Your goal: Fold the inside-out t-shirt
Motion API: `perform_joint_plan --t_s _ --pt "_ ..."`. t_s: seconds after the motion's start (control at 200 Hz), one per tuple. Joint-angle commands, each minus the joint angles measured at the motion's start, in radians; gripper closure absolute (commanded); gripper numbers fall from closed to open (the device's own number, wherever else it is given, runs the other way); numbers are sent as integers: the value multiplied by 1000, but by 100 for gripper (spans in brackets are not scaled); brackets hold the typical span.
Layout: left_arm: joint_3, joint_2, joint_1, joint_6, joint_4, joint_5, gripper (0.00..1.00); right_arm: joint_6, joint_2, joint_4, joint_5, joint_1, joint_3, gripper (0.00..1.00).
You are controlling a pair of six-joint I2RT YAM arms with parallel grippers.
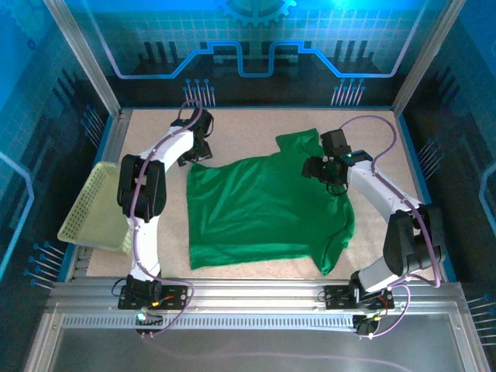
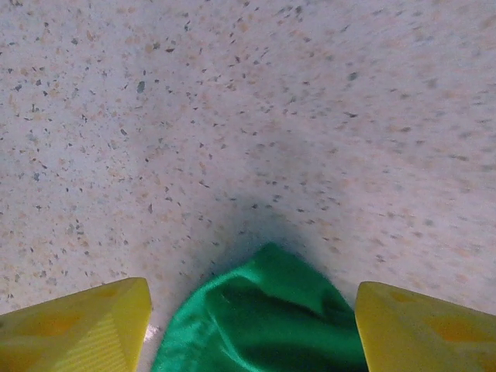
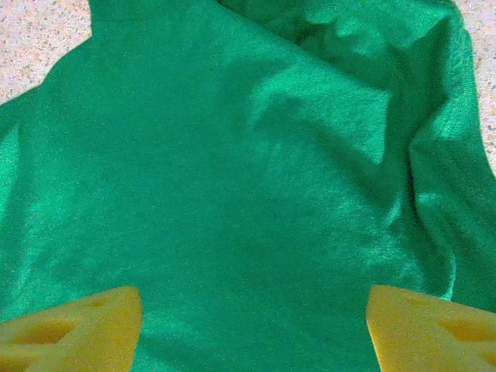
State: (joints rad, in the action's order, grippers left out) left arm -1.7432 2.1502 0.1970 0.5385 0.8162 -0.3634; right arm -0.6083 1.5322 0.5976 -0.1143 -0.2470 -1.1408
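Yellow fingertips (image 2: pixel 77 325) frame the bottom of the left wrist view. The left gripper (image 2: pixel 252 337) has its jaws wide, with a green corner (image 2: pixel 263 310) of cloth lying between them, unpinched. In the right wrist view, the right gripper (image 3: pixel 252 329) hangs close over smooth green fabric, its jaws equally wide and holding nothing.

Seen from above, the t-shirt (image 1: pixel 263 209) lies spread mostly flat in the middle of the worktop (image 1: pixel 240 124), well apart from the basket (image 1: pixel 93 201) at the left edge. Its long axis runs left to right, tilted a little. The straight hem faces the left arm. The far sleeve (image 1: pixel 298 143) and the near sleeve (image 1: pixel 335 252) sit on the right, so the neck end points right. That right side is the more rumpled.

No fold looks made yet. The step in hand appears to be setting up a first grasp along the far edge, with the left gripper at the far hem corner and the right near the far shoulder. Next, the left jaws need to settle lower so the corner sits deep between the pads before closing. The right jaws are over flat cloth and probably need an edge or a pinched-up ridge to bite. After that, both would have to lift together and keep the span taut.
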Motion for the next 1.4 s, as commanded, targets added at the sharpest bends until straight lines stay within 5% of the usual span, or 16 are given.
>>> perform_joint_plan --t_s 0.0,0.34,0.635,0.976,1.201,1.396 --pt "-60 38 -19 -50 63 -2 32 20 16 -5 15 -2 -5 23" --pt "-52 102 -31 -48 25 120 46 19 23 -7 13 3 9 23" --pt "-60 122 -39 -60 13 103 67 52 64 -17 2 14 -40 22" --pt "52 27 -46 -51 -88 126 97 122 459 33 36 65 -443 30" --pt "226 -127 -47 -28 -192 126 100 69 649 107 86 127 -591 39" --pt "381 -266 -48 18 -283 132 100 -15 626 115 43 171 -468 49"
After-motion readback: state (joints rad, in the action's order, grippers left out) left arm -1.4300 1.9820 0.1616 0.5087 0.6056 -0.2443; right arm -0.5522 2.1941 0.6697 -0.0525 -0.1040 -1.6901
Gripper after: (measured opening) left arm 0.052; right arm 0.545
